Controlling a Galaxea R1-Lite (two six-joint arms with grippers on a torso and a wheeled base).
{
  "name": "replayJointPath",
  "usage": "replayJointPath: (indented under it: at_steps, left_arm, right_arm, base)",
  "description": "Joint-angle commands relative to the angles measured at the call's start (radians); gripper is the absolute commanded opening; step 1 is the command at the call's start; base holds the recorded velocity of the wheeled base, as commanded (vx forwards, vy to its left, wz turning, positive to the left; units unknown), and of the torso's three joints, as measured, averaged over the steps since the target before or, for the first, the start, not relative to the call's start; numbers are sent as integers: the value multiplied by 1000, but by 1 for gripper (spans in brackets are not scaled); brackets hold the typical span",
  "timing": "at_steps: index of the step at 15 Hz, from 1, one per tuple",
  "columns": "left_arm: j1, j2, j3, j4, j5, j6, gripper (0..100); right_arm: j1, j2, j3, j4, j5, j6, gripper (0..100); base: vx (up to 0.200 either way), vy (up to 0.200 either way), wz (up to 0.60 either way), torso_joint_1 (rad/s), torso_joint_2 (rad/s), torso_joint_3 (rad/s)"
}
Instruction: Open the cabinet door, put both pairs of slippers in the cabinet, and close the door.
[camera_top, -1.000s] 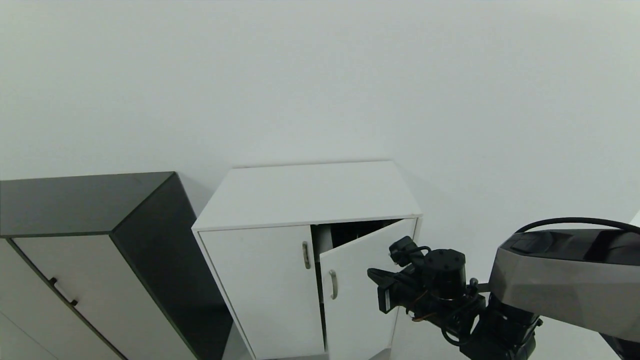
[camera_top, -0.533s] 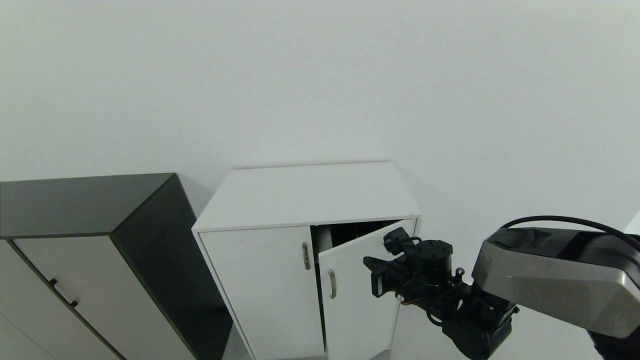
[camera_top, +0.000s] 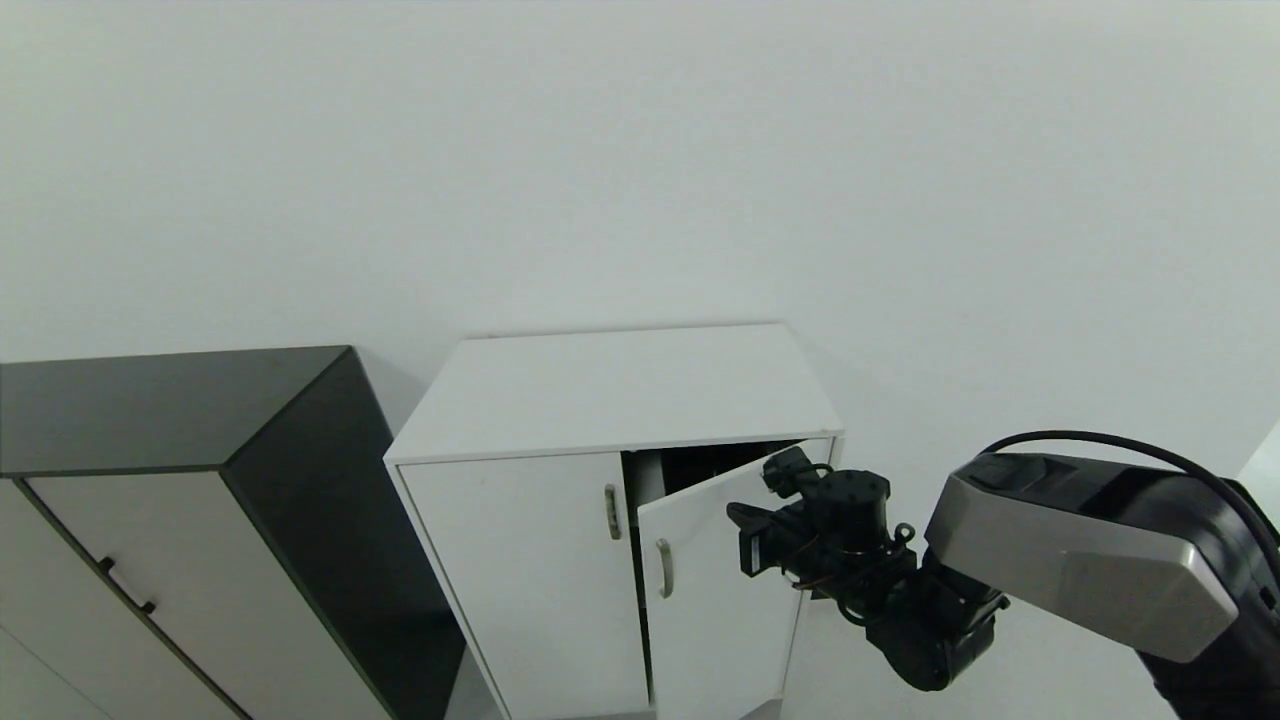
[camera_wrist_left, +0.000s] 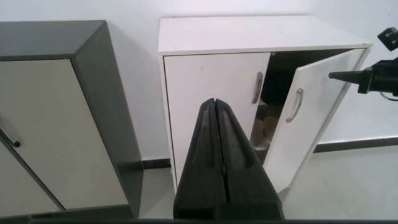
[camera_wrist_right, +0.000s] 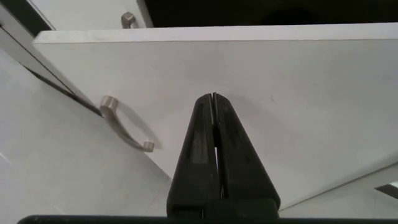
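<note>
Cabinet door (camera_top: 715, 600), the right-hand one of the white cabinet (camera_top: 620, 390), stands partly open. It is swung out at its handle edge, w/ a dark wedge of interior showing above it and along the centre seam. The left door (camera_top: 520, 570) sits flush shut. Each has a small metal pull near the seam: right handle (camera_top: 665, 568) and left handle (camera_top: 612, 510). The cabinet is backed against the white wall (camera_top: 640, 150), just beside a grey cabinet (camera_top: 180, 400) w/ a dark top, on the robot's left.

The right arm comes in from the lower right of the head view. Its silver-shelled forearm slopes down toward the door and the wrist bends so the right gripper (camera_top: 733, 510) lies roughly level, pointing at the open door's outer face. The tip is a bit above handle height, on the hinge side of the handle. Its fingers (camera_wrist_right: 205, 124) are pressed together w/ nothing btwn them. The tip is at the door face or just off it; contact can't be told.

The left gripper (camera_wrist_left: 214, 106) is held well back from the cabinet, above the floor (camera_wrist_left: 348, 180), aimed at the cabinet front near the seam. Its fingers are pressed together and carry nothing.

Low in the opening are tan shapes (camera_wrist_left: 264, 127), too dim to tell what they are.
</note>
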Motion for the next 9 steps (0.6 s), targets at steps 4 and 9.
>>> replayJointPath:
  at_steps: [4,9]
  left_arm:
    - [0,0,0,0,0,0,0]
    - [0,0,0,0,0,0,0]
  right_arm:
    - [-28,59,-85,48,0,0,0]
    - [-52,104,-163,97,0,0,0]
  base:
    - [0,0,0,0,0,0]
    - [0,0,0,0,0,0]
